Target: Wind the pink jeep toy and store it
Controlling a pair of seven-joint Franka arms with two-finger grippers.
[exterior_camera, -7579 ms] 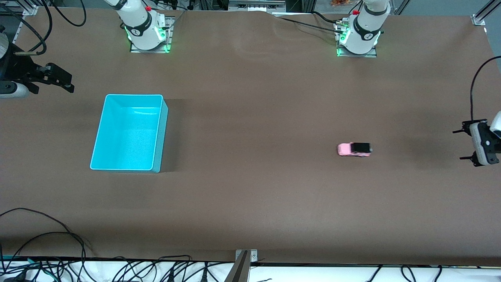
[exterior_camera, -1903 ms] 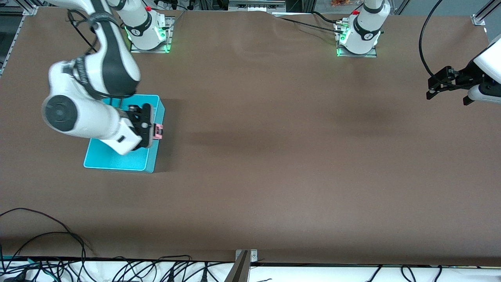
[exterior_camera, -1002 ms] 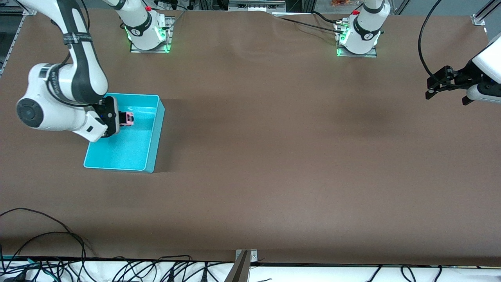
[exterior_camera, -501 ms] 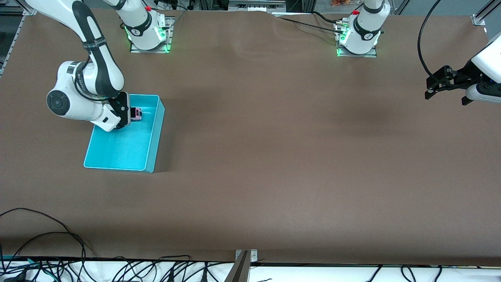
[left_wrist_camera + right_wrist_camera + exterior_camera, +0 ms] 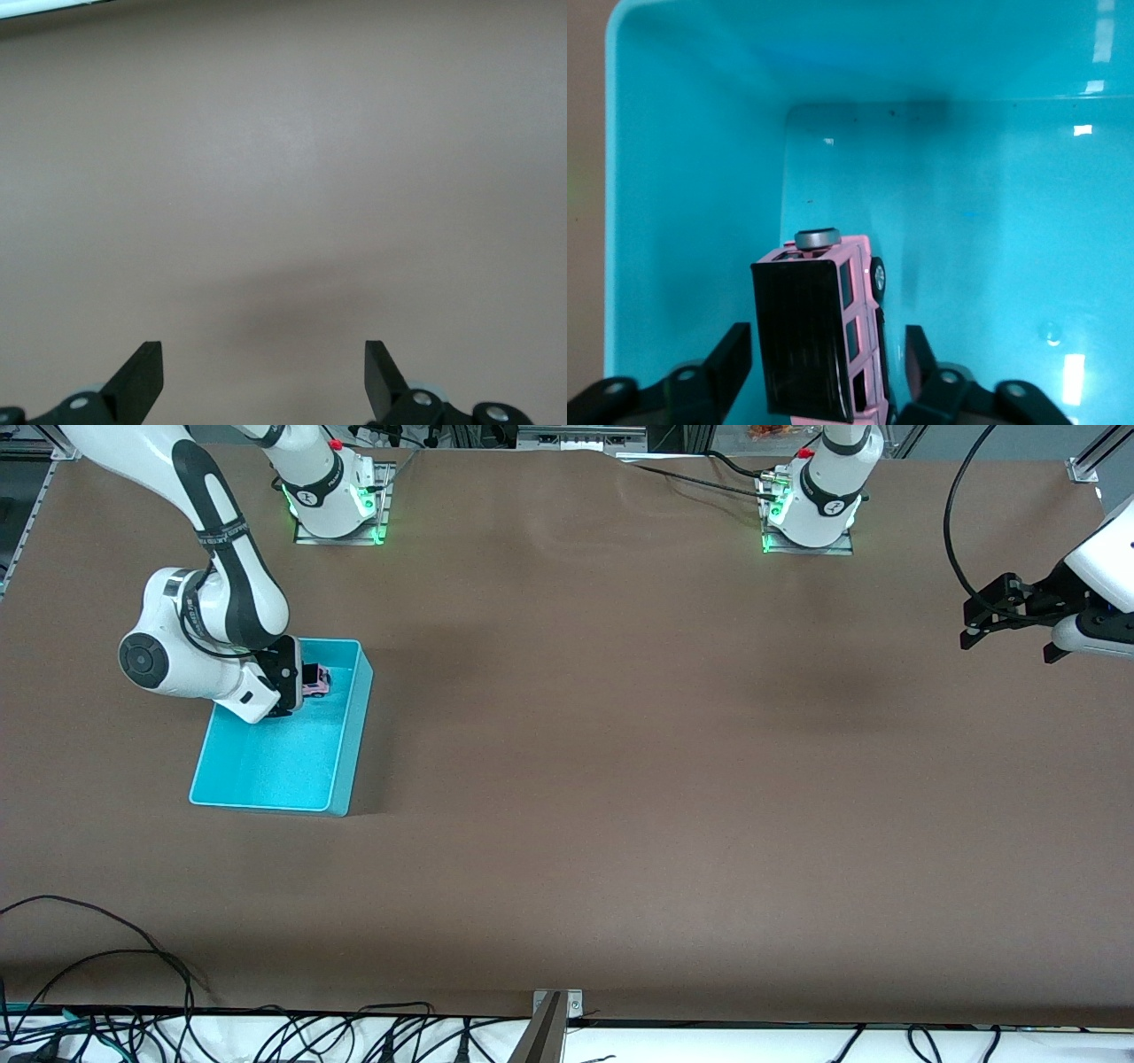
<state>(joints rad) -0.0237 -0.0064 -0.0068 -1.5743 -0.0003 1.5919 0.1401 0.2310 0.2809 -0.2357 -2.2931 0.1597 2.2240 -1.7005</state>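
The pink jeep toy (image 5: 316, 680) has a black roof and lies in the cyan bin (image 5: 353, 737), in the part farther from the front camera. My right gripper (image 5: 299, 684) is down in the bin with its fingers on either side of the jeep. In the right wrist view the jeep (image 5: 824, 341) sits between the fingers of my right gripper (image 5: 828, 356), with a gap showing on each side, so the gripper is open. My left gripper (image 5: 969, 628) is open and empty, and that arm waits over the table at the left arm's end.
The bin's floor (image 5: 992, 230) is bare around the jeep. The left wrist view shows my left gripper (image 5: 263, 376) over plain brown table (image 5: 283, 177). Cables (image 5: 106, 992) lie along the table's near edge.
My right gripper has carried the jeep from over the bin's wall down into the bin, toward the robots' bases. The left arm has moved up and sideways.
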